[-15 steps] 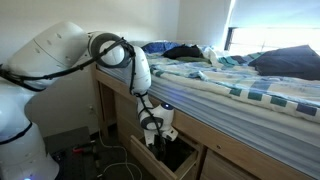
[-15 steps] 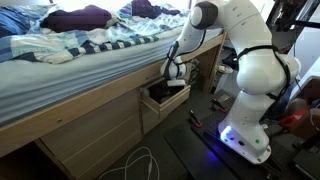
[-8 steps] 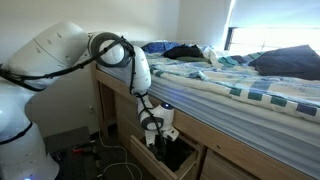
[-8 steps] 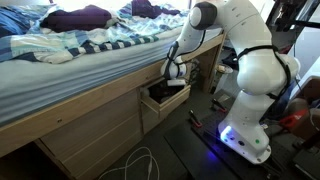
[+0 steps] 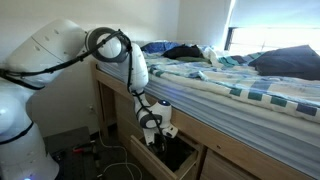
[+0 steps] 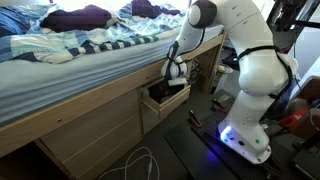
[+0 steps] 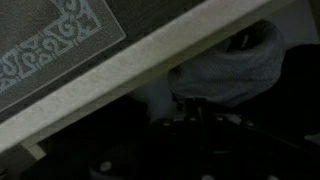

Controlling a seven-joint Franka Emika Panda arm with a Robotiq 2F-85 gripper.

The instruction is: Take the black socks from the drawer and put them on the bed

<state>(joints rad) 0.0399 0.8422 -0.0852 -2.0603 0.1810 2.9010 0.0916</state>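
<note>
Above the open drawer, the hand

Shell of the arm: smooth white plastic, glossy, with black joint rings. Frame of the bed and front of the drawer: pale wood, matt, flat panels; the bedding is soft rumpled cloth, white with blue-teal stripes. Wrist view: grey cloth, dull and soft-surfaced, next to a smooth pale board edge.

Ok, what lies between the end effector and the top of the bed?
The mattress's side, draped in white bedding with blue stripes, shown in both exterior views. The end effector hangs below it, over the open pale-wood drawer.
</note>
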